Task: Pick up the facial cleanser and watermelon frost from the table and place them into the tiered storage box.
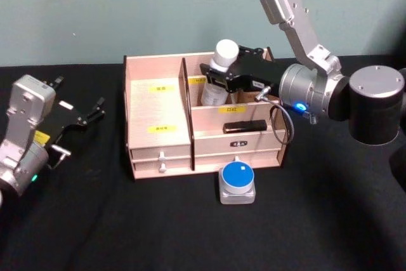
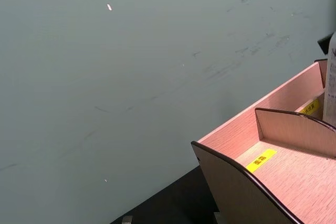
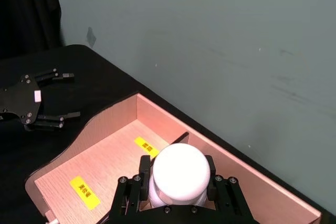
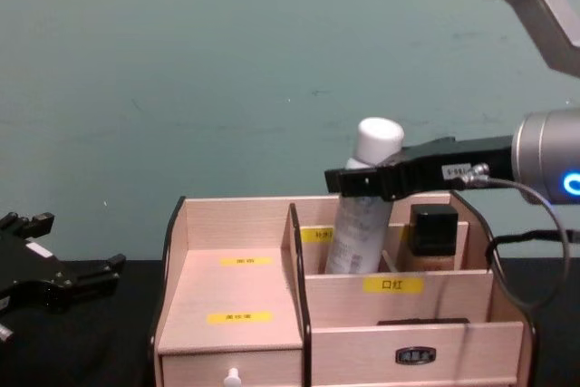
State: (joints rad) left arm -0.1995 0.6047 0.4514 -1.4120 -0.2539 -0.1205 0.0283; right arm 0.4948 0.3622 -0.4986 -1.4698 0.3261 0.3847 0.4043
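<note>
Backdrop: plain teal wall (image 1: 127,11) behind a table draped in black cloth (image 1: 127,226).
Right gripper (image 1: 216,75): reaching in from the right over the box, black fingers clenched on the neck of a bottle just under its cap.
Bottle: a pale cylinder with a rounded white cap (image 4: 356,237), leaning slightly, its lower half sunk into the box; I take it for one of the two task items, though I cannot tell which.
Grip: high on the neck, probably so the fingers clear the partitions as the base goes down; whether the base touches the floor is hidden.
Light-wood tiered storage box with yellow labels (image 1: 155,68): the bottle sits in the rear right compartment, just right of the central divider.
Neighbour: a bottle with a black cube cap (image 4: 433,228) stands beside it.
Middle tier: a flat black item (image 1: 244,126) lies there.
Left half: bare stepped shelves.
Table front: a blue-topped square object (image 1: 237,179) just before the drawers.
Left gripper (image 3: 69,95): parked well left of the box, fingers spread, holding nothing.
</note>
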